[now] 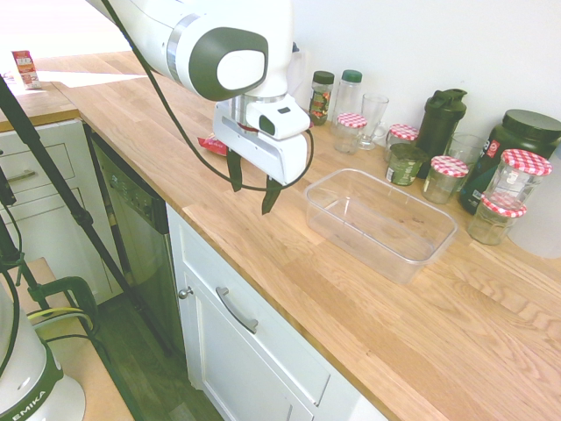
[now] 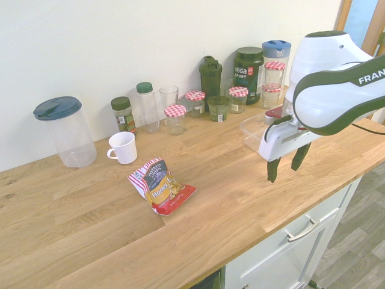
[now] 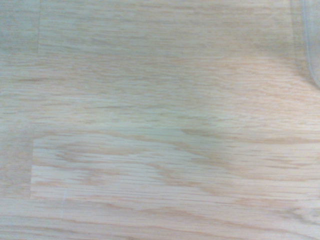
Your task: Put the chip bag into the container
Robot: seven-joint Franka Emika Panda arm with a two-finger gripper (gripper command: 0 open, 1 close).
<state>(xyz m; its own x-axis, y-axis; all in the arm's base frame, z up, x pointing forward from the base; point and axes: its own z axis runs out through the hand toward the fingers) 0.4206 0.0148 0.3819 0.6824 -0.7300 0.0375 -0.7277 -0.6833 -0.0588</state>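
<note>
Spread wide and empty, the gripper (image 2: pixel 286 170) is seen hanging above the bare counter (image 2: pixel 240 198), fingers pointed down, with nothing held between them. It is poised near the counter's front edge, just beside the container (image 1: pixel 379 223) on the side towards the bag.

The bag (image 2: pixel 160 185) is found lying flat on the wood, well apart from the gripper and untouched by it. In the second exterior view it lies left of the gripper, in front of a white mug (image 2: pixel 123 147); in the first exterior view only a red sliver of it (image 1: pixel 210 145) is shown, the rest being hidden behind the hand. The gripper is placed between bag and container.

The bag is seen to be small and crinkled, turned at an angle, with a red lower edge, a yellow middle and a blue-and-white top bearing lettering.

The container is clear, shallow and rectangular, with rounded corners and a rim, and nothing is seen inside it. Only wood grain and a curved clear edge of the container (image 3: pixel 311 55) are shown in the wrist view.
</note>
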